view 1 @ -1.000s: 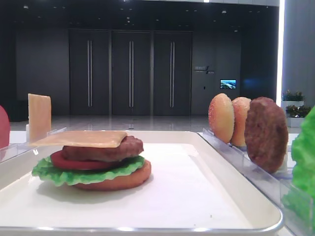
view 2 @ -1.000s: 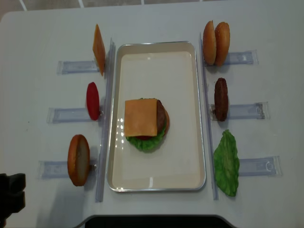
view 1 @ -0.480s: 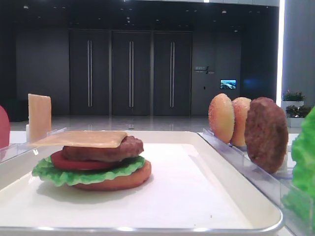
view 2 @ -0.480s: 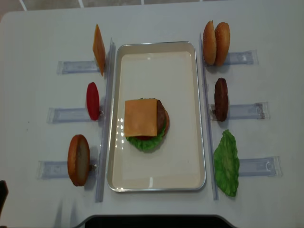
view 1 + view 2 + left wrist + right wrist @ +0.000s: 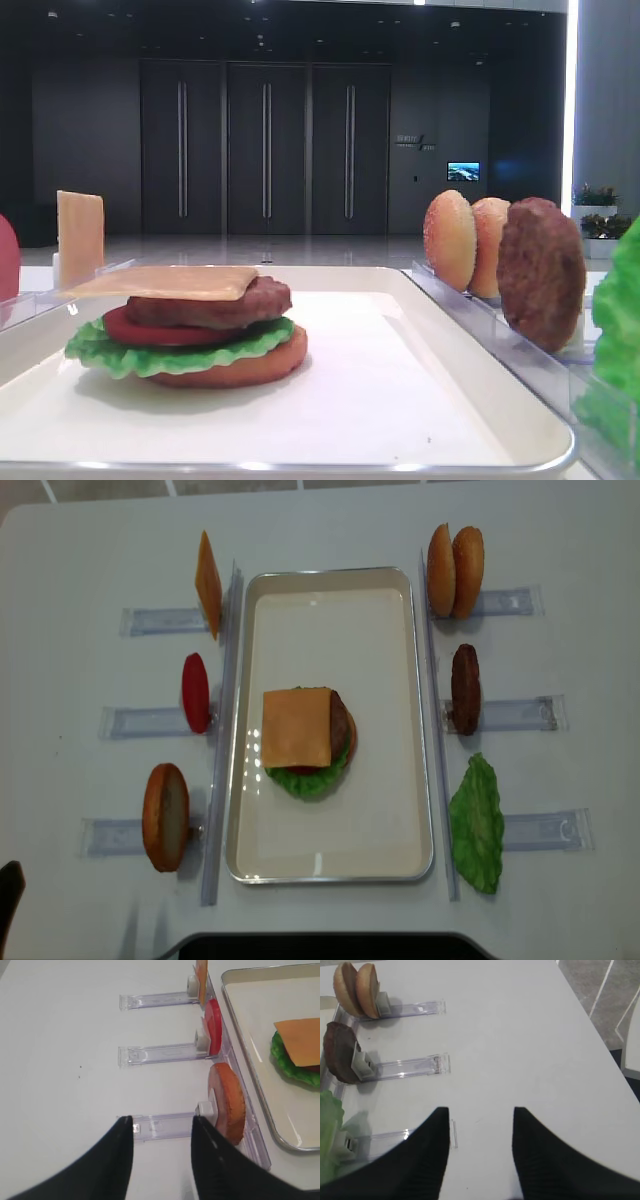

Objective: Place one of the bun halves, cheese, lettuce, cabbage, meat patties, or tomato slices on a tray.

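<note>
Left pincer (image 5: 161, 1127) open, empty, over clear rack (image 5: 165, 1125) beside upright bun half (image 5: 227, 1101); right pincer (image 5: 481, 1117) open.

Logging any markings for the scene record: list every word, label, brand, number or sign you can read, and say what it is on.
Nothing can be read.
Wall sign on the dark wall behind the table: pale lettering, too small and blurred to read.
Small lit screen on the same wall: shows an image, no legible text.
Tray, food pieces and clear racks: no labels or print visible.
</note>
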`<state>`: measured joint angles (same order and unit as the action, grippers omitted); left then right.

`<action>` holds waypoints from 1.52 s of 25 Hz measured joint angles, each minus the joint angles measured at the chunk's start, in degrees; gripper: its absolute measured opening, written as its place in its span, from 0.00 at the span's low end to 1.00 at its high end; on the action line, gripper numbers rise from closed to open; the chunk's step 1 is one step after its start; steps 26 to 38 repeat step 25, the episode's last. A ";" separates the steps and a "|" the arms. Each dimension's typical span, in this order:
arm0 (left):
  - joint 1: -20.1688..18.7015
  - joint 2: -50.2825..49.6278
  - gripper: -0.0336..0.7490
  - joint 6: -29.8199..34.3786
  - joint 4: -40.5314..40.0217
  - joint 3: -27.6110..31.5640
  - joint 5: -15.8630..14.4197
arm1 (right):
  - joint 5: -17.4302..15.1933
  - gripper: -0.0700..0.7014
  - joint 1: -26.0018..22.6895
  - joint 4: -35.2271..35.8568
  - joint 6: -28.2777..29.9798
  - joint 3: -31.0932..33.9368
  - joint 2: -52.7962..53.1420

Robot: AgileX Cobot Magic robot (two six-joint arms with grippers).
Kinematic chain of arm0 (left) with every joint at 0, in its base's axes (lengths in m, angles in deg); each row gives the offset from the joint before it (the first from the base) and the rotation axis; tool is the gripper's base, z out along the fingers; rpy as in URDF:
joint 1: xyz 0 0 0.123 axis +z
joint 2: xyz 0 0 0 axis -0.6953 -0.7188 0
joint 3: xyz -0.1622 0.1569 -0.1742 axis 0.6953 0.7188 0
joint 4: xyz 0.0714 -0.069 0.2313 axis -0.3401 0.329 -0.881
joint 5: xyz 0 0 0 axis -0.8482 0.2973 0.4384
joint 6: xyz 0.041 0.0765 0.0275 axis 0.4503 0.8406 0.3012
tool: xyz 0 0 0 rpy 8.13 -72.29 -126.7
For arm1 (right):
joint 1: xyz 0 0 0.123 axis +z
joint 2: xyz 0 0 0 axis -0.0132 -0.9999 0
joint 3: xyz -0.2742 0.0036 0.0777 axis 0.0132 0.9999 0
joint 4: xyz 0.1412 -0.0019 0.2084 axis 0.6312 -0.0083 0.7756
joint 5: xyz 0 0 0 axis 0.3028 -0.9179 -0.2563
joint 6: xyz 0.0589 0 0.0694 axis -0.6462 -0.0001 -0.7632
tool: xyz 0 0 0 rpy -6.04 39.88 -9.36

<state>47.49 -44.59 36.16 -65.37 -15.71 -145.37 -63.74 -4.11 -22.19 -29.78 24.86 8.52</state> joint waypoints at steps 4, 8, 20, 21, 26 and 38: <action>0.00 0.00 0.42 0.00 0.13 0.00 0.00 | 0.00 0.47 0.00 0.00 0.00 0.00 0.00; 0.00 0.00 0.42 0.00 0.19 0.00 0.00 | 0.00 0.47 0.00 0.00 0.00 0.00 0.00; 0.00 0.00 0.41 0.00 0.19 0.00 0.00 | 0.00 0.47 0.00 0.00 0.00 0.00 0.00; 0.00 0.00 0.41 0.00 0.19 0.00 0.00 | 0.00 0.47 0.00 0.00 0.00 0.00 0.00; 0.00 0.00 0.41 0.00 0.19 0.00 0.00 | 0.00 0.47 0.00 0.00 0.00 0.00 0.00; 0.00 0.00 0.41 0.00 0.19 0.00 0.00 | 0.00 0.47 0.00 0.00 0.00 0.00 0.00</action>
